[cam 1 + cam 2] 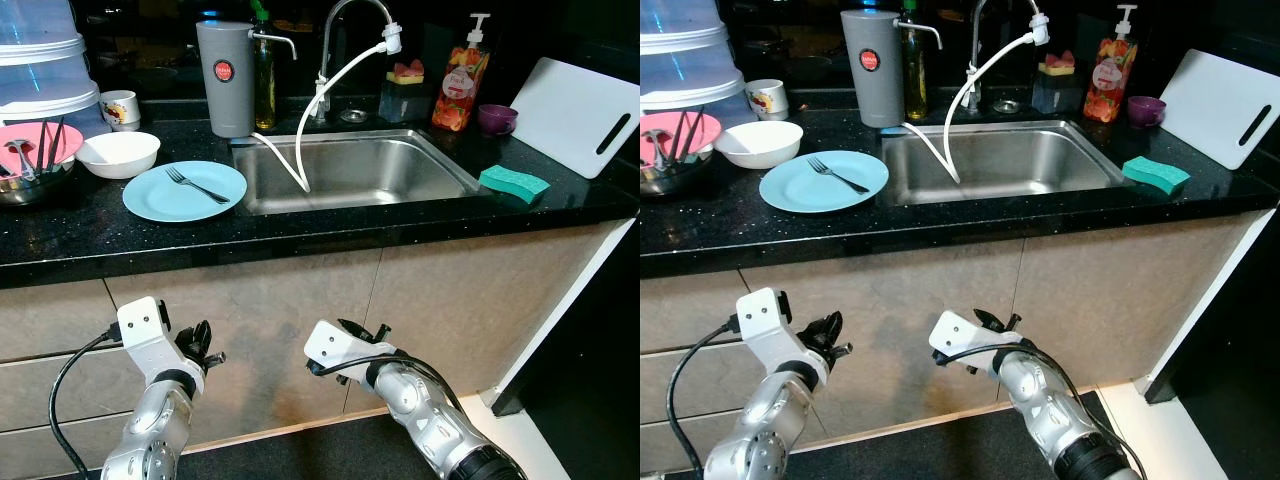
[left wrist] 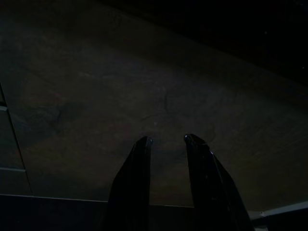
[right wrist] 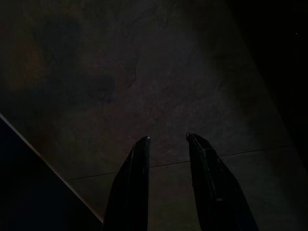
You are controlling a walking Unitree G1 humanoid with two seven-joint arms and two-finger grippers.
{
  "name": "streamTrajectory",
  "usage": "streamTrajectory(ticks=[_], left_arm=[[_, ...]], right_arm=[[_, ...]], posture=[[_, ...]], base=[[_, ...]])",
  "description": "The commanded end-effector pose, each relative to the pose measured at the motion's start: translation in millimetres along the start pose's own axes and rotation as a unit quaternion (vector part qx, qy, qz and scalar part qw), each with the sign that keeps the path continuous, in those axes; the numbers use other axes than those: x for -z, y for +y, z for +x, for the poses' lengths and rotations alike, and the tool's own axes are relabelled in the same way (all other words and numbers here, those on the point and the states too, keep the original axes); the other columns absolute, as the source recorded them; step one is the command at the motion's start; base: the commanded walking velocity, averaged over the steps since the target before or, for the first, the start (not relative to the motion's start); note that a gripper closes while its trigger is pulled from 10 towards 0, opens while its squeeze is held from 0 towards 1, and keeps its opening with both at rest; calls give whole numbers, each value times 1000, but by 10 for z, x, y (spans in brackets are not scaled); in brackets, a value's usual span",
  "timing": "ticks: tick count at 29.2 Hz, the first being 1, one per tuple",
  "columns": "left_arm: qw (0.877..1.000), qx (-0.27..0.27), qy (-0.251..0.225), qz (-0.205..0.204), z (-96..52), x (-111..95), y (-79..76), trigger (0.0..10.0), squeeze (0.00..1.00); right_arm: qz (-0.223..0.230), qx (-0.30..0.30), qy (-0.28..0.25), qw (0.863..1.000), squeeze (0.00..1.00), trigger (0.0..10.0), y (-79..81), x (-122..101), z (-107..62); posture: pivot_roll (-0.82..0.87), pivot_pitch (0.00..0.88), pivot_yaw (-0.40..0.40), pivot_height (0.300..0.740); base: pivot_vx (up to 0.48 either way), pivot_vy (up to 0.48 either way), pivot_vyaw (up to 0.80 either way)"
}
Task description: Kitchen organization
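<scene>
- Black speckled countertop (image 1: 330,225) runs across the kitchen, with a steel sink (image 1: 352,172) set in the middle and beige cabinet fronts below it.
- Taking the sink as the clock centre: blue plate (image 1: 184,190) sits at about 9 o'clock with a fork (image 1: 196,185) lying on it, and a white bowl (image 1: 118,154) is just beyond, further toward 9.
- Way out at 9 o'clock there's a metal bowl (image 1: 30,185) holding a pink plate (image 1: 38,143) and some utensils, too cluttered to sort out.
- Green sponge (image 1: 513,182) lies at 3 o'clock on the counter, white cutting board (image 1: 580,115) leaning behind it at roughly 2.
- At 12 to 1 o'clock: faucet (image 1: 352,40) with a white hose dropping into the basin, soap bottle (image 1: 460,82), small purple cup (image 1: 497,119).
- Left gripper (image 1: 198,345) and right gripper (image 1: 365,335) both hang low in front of the cabinets, well below the counter, fingers slightly parted and holding nothing. Wrist cams are dark but show a gap between the fingers.
- Progress-wise I'd say basically nothing is done yet: dishes are spread out on the counter, sink is empty, neither arm is near anything. Pretty much all the tidying is left.
</scene>
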State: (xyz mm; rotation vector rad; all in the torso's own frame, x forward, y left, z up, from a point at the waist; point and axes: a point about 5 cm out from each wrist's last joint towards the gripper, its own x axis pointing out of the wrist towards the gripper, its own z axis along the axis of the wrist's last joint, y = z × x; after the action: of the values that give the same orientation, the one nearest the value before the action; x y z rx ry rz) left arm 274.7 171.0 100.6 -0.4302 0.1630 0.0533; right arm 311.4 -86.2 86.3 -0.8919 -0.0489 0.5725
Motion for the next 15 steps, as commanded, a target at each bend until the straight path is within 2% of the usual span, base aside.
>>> streamTrajectory(ticks=[1,15], left_arm=[[1000,-2,3,-7,9,18,0,10000,0],[1000,0,4,-8,10,13,-6,10000,0]], right_arm=[[4,3,3,1000,0,10000,-30,22,7],[4,3,3,1000,0,10000,-32,19,9]], posture=[[-140,6,-16,740],[-142,10,-14,740]], base=[[0,0,0],[0,0,0]])
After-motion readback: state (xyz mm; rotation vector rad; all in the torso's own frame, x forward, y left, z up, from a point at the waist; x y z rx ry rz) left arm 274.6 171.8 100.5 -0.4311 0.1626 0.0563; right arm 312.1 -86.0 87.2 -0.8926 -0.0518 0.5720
